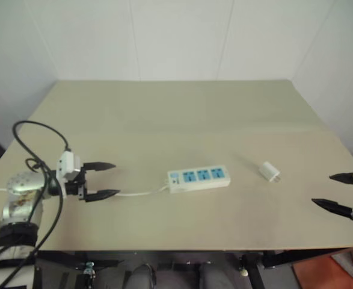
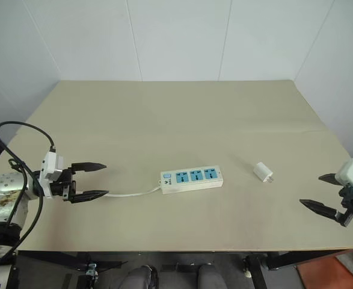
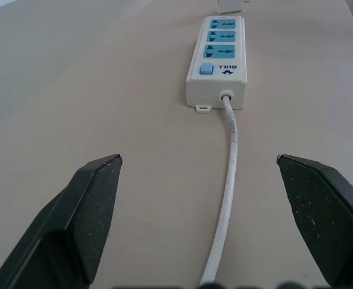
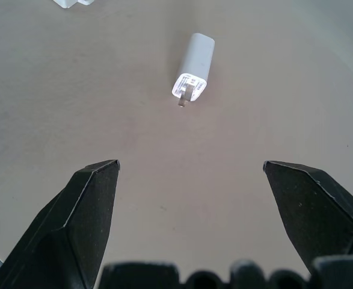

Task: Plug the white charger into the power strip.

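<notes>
The power strip point(image 1: 199, 178) lies flat near the middle of the beige table point(image 1: 176, 114), its three blue sockets facing up and its thin white cord point(image 1: 141, 193) running left. The white charger point(image 1: 269, 171) lies on its side to the strip's right, prongs pointing toward my right gripper point(image 1: 335, 191). That gripper hovers open at the table's right edge, apart from the charger point(image 4: 194, 65). My left gripper point(image 1: 109, 179) stands open over the cord point(image 3: 227, 198), pointing at the strip's switch end point(image 3: 218, 57), with nothing between its fingers.
White walls rise behind the table and on the right. Black cables point(image 1: 38, 162) loop over my left arm at the table's left front corner. An orange surface point(image 1: 329, 274) shows below the table's front right corner.
</notes>
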Controlling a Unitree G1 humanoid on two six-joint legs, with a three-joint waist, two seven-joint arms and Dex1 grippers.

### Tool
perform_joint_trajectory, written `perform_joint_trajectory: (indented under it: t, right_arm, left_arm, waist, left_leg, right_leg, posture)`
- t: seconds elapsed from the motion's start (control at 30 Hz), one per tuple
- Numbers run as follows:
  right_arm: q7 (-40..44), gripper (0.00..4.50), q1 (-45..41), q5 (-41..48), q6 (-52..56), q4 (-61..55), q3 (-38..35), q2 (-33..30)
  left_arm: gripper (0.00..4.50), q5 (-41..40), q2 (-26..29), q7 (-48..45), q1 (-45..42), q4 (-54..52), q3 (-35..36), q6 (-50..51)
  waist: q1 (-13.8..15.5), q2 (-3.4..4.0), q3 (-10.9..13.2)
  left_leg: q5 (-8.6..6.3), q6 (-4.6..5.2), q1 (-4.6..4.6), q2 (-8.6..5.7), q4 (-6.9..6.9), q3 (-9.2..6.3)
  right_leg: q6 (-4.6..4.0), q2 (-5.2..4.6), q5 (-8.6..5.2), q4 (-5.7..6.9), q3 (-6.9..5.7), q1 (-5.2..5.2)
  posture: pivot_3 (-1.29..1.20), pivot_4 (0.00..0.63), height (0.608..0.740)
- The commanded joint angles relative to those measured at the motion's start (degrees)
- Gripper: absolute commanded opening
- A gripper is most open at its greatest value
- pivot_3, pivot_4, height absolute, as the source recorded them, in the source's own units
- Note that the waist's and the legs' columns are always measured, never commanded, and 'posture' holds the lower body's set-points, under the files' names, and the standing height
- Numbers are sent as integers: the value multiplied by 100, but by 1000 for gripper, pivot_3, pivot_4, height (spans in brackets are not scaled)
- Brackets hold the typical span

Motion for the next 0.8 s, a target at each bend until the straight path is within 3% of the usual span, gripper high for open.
perform_joint_trajectory:
  t: [0.03,0.6,0.8]
  right_arm:
    - [-96,4500,-12,1,-56,-129,-294,2]
    - [-299,4500,3,4,-61,-195,-262,29]
    - [-520,4500,-156,24,-32,-384,-76,130]
  left_arm:
    - [4492,-62,-11,-59,-134,44,29,-122]
    - [4492,-34,-201,-138,-304,293,-25,-320]
    - [4492,-87,-879,-437,-825,782,-229,-692]
  waist:
    - [0,0,0]
    - [5,-1,0]
    - [38,-1,1]
  left_leg:
    - [0,0,0,0,0,0]
    - [0,0,0,-1,0,-1]
    - [0,0,-1,-5,4,-2]
  right_leg:
    - [0,0,0,0,0,0]
    - [0,0,0,1,0,0]
    - [4,-1,3,1,0,4]
  posture:
    - [0,150,740]
    - [0,150,740]
    - [0,150,740]
